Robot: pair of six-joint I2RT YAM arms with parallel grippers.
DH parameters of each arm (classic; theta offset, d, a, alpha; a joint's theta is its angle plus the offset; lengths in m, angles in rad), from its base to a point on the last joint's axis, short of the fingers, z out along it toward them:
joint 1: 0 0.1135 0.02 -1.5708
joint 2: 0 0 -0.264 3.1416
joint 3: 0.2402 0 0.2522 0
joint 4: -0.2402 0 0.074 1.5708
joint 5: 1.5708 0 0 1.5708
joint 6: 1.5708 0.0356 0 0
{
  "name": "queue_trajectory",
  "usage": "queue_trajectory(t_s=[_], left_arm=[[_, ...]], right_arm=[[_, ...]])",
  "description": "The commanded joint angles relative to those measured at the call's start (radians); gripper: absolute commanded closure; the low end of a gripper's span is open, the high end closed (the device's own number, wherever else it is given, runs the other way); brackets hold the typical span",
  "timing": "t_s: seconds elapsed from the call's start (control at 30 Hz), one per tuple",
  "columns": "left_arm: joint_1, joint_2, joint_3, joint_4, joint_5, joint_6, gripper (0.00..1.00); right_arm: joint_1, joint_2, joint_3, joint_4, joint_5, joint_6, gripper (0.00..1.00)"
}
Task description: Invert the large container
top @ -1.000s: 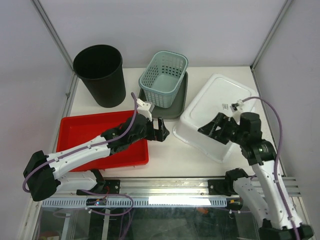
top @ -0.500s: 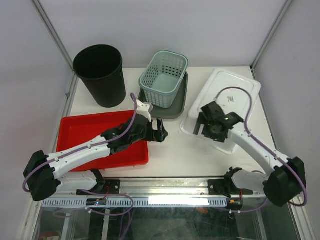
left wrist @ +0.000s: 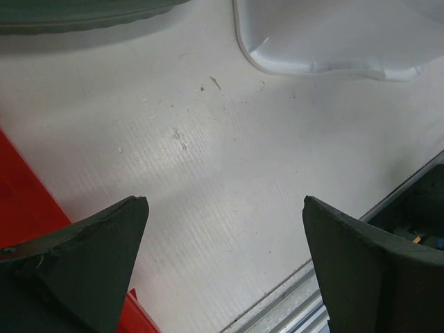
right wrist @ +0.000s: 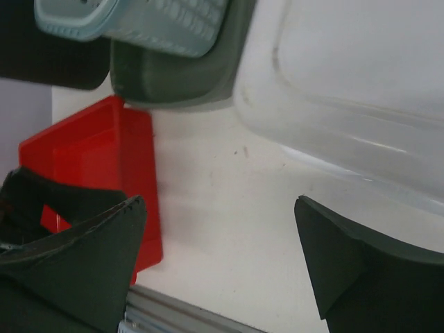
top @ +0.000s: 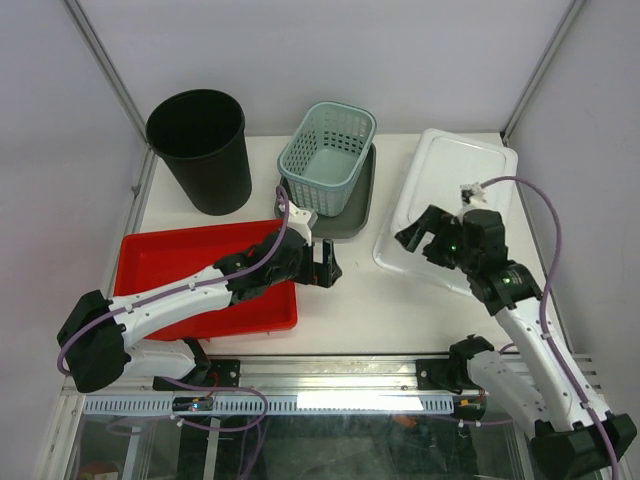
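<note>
The large white container [top: 455, 185] lies flat at the right of the table, its smooth base seemingly facing up. It also shows in the left wrist view [left wrist: 333, 35] and the right wrist view [right wrist: 361, 83]. My right gripper [top: 415, 240] is open and empty, hovering by the container's near-left edge without touching it; in its own view [right wrist: 220, 201] only bare table lies between the jaws. My left gripper [top: 325, 262] is open and empty over the table's middle [left wrist: 225, 201], left of the container.
A black bin [top: 200, 150] stands at the back left. A teal basket [top: 325, 160] sits on a grey-green tray [top: 362, 205] at the back middle. A red tray [top: 170, 265] lies under my left arm. A metal rail [top: 340, 375] runs along the front edge.
The white container turned and shifted farther back right. My right gripper drew back. My left gripper came down slightly.
</note>
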Motion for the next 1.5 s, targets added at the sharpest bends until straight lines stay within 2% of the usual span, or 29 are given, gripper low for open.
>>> queue_trajectory(t_s=[0.0, 0.07, 0.17, 0.33, 0.43, 0.5, 0.63, 0.77, 0.83, 0.93, 1.0, 1.07, 1.27, 1.47], left_arm=[[-0.008, -0.023, 0.026, 0.06, 0.011, 0.016, 0.01], [-0.008, -0.031, 0.02, 0.062, 0.027, 0.016, 0.01], [-0.008, -0.033, 0.021, 0.063, 0.065, 0.024, 0.01], [-0.008, -0.033, 0.022, 0.066, 0.091, 0.033, 0.01], [-0.008, -0.036, 0.021, 0.066, 0.092, 0.04, 0.01], [-0.008, -0.036, 0.02, 0.07, 0.094, 0.039, 0.01], [-0.008, -0.034, 0.017, 0.083, 0.101, 0.04, 0.01], [-0.008, -0.028, 0.027, 0.085, 0.127, 0.049, 0.01], [-0.008, -0.034, 0.02, 0.087, 0.136, 0.048, 0.01], [-0.008, -0.036, 0.017, 0.089, 0.138, 0.045, 0.01], [-0.008, -0.037, 0.03, 0.079, 0.139, 0.043, 0.01], [-0.008, -0.058, 0.03, 0.076, 0.133, 0.03, 0.01], [-0.008, -0.092, -0.001, 0.082, 0.119, 0.026, 0.01], [-0.009, -0.161, -0.035, 0.107, 0.126, 0.019, 0.01]], right_arm=[[0.122, 0.069, -0.064, 0.239, -0.165, -0.011, 0.08], [0.169, 0.13, -0.053, 0.185, -0.09, -0.019, 0.08], [0.145, 0.218, -0.011, 0.025, 0.06, -0.093, 0.02], [-0.217, 0.256, 0.031, -0.092, 0.089, -0.16, 0.01], [-0.311, 0.241, 0.067, -0.104, 0.133, -0.157, 0.02], [-0.315, 0.222, 0.099, -0.1, 0.093, -0.149, 0.01], [-0.295, 0.14, 0.099, -0.011, -0.089, -0.155, 0.04], [-0.21, 0.068, 0.026, 0.103, -0.201, -0.135, 0.05], [-0.16, 0.072, -0.012, 0.137, -0.222, -0.127, 0.05], [-0.136, 0.12, -0.03, 0.099, -0.21, -0.157, 0.04], [-0.138, 0.149, -0.024, 0.041, -0.131, -0.194, 0.01], [-0.167, 0.167, -0.024, 0.018, -0.077, -0.233, 0.01], [-0.432, 0.278, 0.014, 0.045, -0.121, -0.262, 0.02], [-0.488, 0.32, 0.046, 0.12, -0.05, -0.242, 0.02]])
